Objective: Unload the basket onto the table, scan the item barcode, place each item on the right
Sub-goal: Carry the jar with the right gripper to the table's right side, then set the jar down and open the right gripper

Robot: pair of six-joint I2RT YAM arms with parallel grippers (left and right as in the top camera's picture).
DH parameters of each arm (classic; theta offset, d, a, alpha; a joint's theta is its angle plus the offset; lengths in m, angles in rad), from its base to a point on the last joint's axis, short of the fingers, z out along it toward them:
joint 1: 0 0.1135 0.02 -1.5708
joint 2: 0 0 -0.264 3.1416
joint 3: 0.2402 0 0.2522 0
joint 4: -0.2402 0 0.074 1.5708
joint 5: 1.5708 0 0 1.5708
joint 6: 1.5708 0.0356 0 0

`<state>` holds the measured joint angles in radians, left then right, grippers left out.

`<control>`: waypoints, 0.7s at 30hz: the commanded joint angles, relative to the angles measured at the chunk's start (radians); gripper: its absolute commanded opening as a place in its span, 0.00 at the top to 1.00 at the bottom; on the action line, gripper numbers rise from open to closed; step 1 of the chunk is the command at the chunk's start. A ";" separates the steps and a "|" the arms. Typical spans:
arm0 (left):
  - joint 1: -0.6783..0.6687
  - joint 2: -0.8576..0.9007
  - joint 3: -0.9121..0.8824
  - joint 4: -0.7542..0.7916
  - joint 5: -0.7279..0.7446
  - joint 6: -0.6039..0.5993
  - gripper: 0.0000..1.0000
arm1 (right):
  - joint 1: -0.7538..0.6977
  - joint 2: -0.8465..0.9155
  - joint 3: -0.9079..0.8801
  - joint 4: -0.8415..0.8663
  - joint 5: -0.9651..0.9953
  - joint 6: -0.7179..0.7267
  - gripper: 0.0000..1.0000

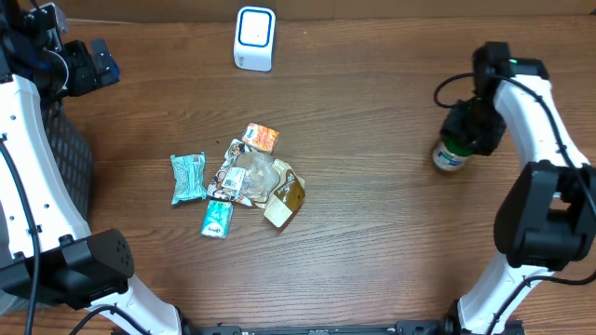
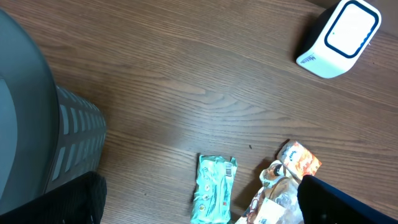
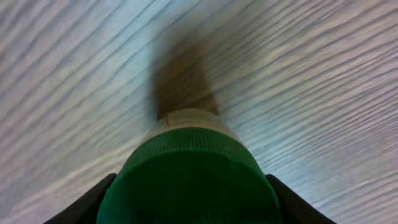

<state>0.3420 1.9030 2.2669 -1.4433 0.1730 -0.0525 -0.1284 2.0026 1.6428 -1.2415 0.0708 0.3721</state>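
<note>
The item in hand is a small white bottle (image 1: 450, 156) with a green screw cap (image 3: 189, 180), at the right side of the table. My right gripper (image 1: 470, 126) is shut on it, and in the right wrist view a dark finger (image 3: 93, 202) presses each side of the cap, the gripper (image 3: 189, 199) looking straight down on it. No barcode shows on the bottle. The white scanner (image 1: 254, 37) with its blue-ringed window stands at the back centre, also in the left wrist view (image 2: 339, 37). My left gripper (image 1: 93, 63) hangs open and empty at the back left, high over the table (image 2: 205, 208).
A heap of snack packets lies mid-table: a teal packet (image 1: 188, 177) (image 2: 214, 186), an orange one (image 1: 262, 138) (image 2: 300, 158), a clear wrapper (image 1: 244, 177), a tan pouch (image 1: 284, 197) and a small teal sachet (image 1: 216, 219). A dark mesh basket (image 1: 70, 158) (image 2: 74, 143) stands at the left edge.
</note>
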 commanded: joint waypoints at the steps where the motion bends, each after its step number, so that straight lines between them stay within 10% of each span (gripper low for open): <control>1: -0.002 0.000 0.006 0.003 0.011 -0.007 0.00 | -0.063 -0.008 -0.001 0.045 -0.003 0.026 0.86; 21: -0.002 0.000 0.006 0.003 0.011 -0.007 0.00 | -0.141 0.054 -0.040 0.135 0.013 0.024 0.89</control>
<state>0.3420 1.9030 2.2669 -1.4433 0.1730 -0.0525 -0.2729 2.0247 1.6310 -1.1130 0.0780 0.3889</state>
